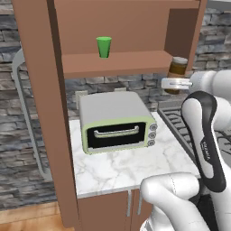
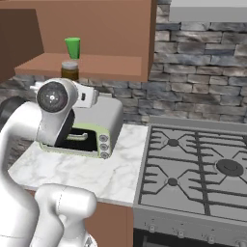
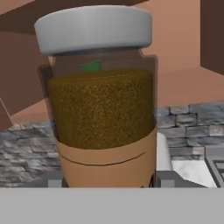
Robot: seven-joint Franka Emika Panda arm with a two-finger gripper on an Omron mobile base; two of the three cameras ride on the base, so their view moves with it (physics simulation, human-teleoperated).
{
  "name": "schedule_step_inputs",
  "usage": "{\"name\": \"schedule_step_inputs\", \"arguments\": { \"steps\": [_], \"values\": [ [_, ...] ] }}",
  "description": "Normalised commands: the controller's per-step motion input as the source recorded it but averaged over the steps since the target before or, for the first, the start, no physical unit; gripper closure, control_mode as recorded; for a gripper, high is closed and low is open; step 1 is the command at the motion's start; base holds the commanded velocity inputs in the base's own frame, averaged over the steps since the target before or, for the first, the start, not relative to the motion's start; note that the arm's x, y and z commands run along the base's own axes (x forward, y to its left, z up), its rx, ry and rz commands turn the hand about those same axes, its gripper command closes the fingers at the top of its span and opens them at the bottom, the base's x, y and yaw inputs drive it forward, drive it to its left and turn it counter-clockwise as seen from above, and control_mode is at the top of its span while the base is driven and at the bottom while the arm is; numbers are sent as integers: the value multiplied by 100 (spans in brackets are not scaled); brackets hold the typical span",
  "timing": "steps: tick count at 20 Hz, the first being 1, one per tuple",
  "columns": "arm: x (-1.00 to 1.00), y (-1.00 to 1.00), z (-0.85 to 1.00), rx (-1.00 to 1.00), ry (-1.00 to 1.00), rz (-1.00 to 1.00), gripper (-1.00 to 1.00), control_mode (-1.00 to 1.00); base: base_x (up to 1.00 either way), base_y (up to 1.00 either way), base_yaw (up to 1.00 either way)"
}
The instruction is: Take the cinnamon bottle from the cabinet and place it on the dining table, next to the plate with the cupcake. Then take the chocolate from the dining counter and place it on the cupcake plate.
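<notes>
Cabinet [image 1: 45, 90] stands at 12 o'clock in the left base view, green cup [image 1: 103, 47] on its shelf at 12, toaster oven [image 1: 118, 121] on the counter below. At 2 o'clock your gripper [image 1: 177, 83] pinches the cinnamon bottle [image 1: 177, 72], upright, long axis vertical, just off the shelf's right end. In the hand view the bottle sits dead ahead between the fingers. Judged next: carry it clear toward the dining table, keeping it upright.

Glossy white rounded arm [image 1: 205, 135] segments with black joint bands and a grey round wrist cap
</notes>
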Motion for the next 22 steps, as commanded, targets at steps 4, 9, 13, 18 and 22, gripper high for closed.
{"name": "schedule_step_inputs", "arguments": {
  "steps": [4, 9, 13, 18, 22],
  "values": [
    [-1, 0, -1, 3, 2, 0, 100, 100, 0, 0, 0],
    [0, 0, 0, 0, 0, 0, 100, 100, -32, 0, 2],
    [0, 0, 0, 0, 0, 0, 100, 100, -54, 0, -30],
    [0, 0, 0, 0, 0, 0, 100, 100, -22, 3, -82],
    [0, 0, 0, 0, 0, 0, 100, 100, -1, 1, -98]
  ]
}}
